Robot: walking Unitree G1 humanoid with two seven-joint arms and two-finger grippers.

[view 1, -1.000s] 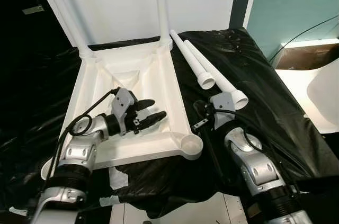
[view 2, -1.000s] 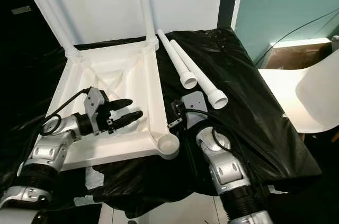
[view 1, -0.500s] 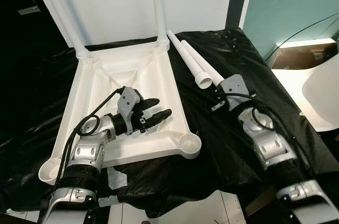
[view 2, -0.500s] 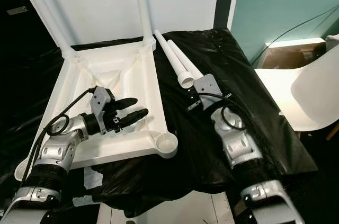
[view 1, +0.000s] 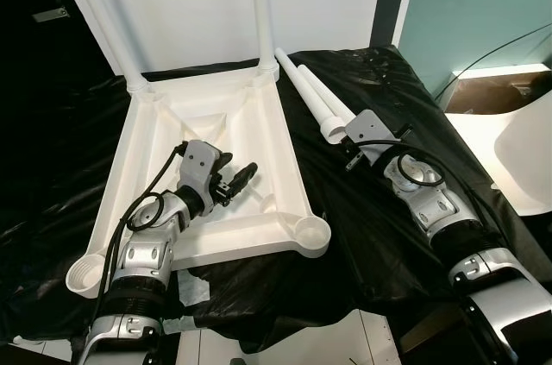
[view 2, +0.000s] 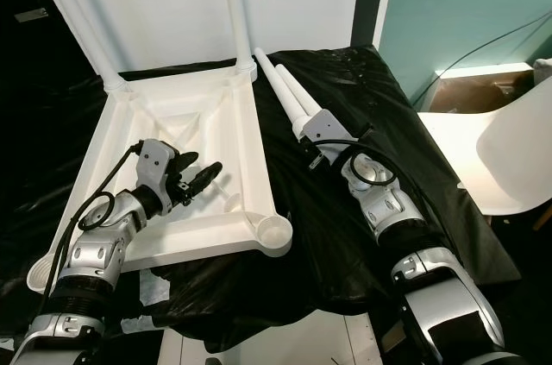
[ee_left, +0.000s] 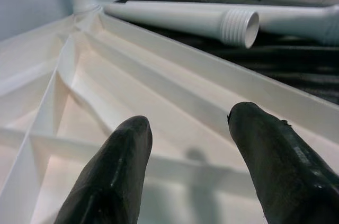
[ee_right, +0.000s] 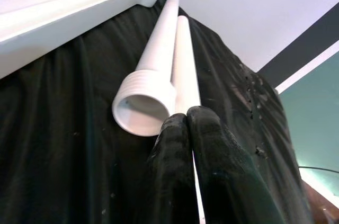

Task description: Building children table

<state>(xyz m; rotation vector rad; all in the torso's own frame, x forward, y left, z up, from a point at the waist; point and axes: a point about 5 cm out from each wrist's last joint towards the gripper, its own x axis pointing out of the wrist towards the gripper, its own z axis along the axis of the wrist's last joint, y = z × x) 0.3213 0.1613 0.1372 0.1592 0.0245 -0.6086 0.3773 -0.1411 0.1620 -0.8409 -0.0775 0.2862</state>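
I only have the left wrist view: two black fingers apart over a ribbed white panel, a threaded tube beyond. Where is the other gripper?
Observer: The right gripper is at the threaded ends of two loose legs lying side by side on the black sheet. Its fingers are pressed together, with nothing between them.
Reviewer: What is the panel?
Observer: An upturned tabletop. The left gripper hovers open over its underside.
Reviewer: Any legs fitted?
Observer: Two fitted legs stand in the far corners; the near corner sockets are empty.
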